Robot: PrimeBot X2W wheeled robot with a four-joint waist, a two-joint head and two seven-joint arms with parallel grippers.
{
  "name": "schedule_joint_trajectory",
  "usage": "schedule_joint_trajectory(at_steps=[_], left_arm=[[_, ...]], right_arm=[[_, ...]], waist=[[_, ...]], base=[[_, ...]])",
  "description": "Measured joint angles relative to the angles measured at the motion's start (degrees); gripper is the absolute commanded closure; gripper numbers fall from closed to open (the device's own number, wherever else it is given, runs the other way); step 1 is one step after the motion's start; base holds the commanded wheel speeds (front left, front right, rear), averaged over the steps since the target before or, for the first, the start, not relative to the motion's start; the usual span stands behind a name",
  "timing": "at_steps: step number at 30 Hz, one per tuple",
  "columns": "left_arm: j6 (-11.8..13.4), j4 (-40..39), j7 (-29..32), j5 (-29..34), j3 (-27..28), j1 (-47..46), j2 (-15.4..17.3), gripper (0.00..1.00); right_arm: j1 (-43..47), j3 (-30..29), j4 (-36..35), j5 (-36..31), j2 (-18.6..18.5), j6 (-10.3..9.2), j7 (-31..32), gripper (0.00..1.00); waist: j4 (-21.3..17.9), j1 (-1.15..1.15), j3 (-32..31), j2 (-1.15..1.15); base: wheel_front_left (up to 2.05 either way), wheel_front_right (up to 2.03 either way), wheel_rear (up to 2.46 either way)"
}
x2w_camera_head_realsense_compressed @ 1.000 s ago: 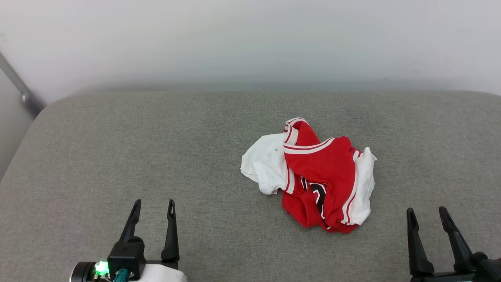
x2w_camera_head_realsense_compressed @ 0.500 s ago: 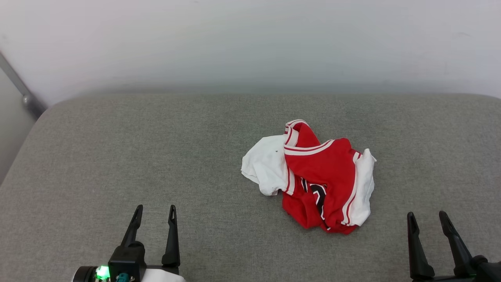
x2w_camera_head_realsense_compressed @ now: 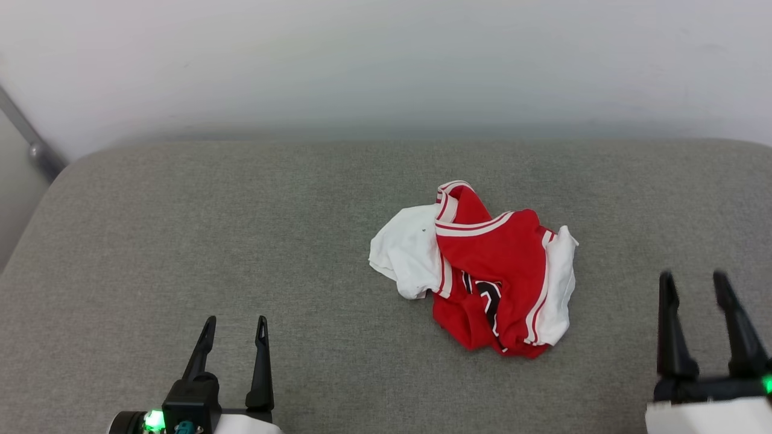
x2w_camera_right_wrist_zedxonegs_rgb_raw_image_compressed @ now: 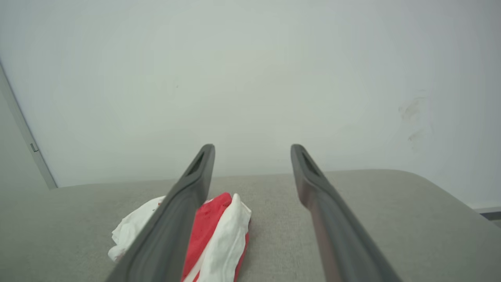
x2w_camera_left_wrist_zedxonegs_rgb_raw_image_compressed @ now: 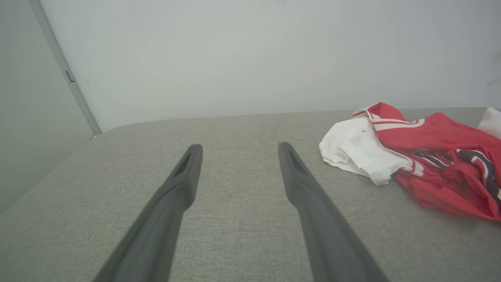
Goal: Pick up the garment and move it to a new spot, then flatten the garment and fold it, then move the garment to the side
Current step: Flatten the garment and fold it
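Note:
The garment (x2w_camera_head_realsense_compressed: 482,268), a red shirt with white sleeves, striped trim and black lettering, lies crumpled a little right of the middle of the grey cushion (x2w_camera_head_realsense_compressed: 241,241). My left gripper (x2w_camera_head_realsense_compressed: 236,322) is open at the lower left, well clear of it. My right gripper (x2w_camera_head_realsense_compressed: 692,278) is open at the lower right, to the right of the shirt and apart from it. In the left wrist view the garment (x2w_camera_left_wrist_zedxonegs_rgb_raw_image_compressed: 415,152) lies right of the open left gripper (x2w_camera_left_wrist_zedxonegs_rgb_raw_image_compressed: 237,147). In the right wrist view the garment (x2w_camera_right_wrist_zedxonegs_rgb_raw_image_compressed: 219,235) sits partly behind the left finger of the open right gripper (x2w_camera_right_wrist_zedxonegs_rgb_raw_image_compressed: 252,148).
The grey cushion has rounded far corners and ends at a pale wall (x2w_camera_head_realsense_compressed: 386,66). A metal bar (x2w_camera_head_realsense_compressed: 27,135) slants down at the far left. Bare cushion surface spreads left of and in front of the shirt.
My right gripper has moved up the head view, farther over the cushion beside the shirt. The left gripper has slipped down slightly. The shirt lies as before.

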Motion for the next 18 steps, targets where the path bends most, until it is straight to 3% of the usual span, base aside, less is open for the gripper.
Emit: schedule_joint_trajectory(at_steps=[5, 10, 15, 18], left_arm=[[-0.42, -0.15, 0.00, 0.52, 0.87, -0.37, -0.45, 0.00], [-0.94, -0.24, 0.00, 1.00, 1.14, -1.59, -0.82, 0.00], [-1.41, -0.31, 0.00, 1.35, 1.72, -1.99, -1.00, 0.00], [-1.44, -0.43, 0.00, 1.48, 1.93, -2.73, -1.14, 0.00]], right_arm=[[-8.94, 0.07, -3.92, -3.47, 0.00, 0.00, -0.01, 0.00], [-18.29, 1.40, -2.47, -7.92, -0.53, 0.00, -0.01, 0.00], [-26.41, 5.69, 6.44, -9.58, -7.68, 0.00, 0.01, 0.00], [-31.19, 10.29, 10.72, -7.83, -12.48, 0.00, 4.80, 0.00]], waist=[[-0.38, 0.00, 1.27, 0.00], [-0.34, 0.00, 2.88, 0.00], [-0.35, 0.00, 4.30, 0.00], [-0.28, 0.00, 5.19, 0.00]], base=[[0.00, 0.00, 0.00], [0.00, 0.00, 0.00], [0.00, 0.00, 0.00], [0.00, 0.00, 0.00]])
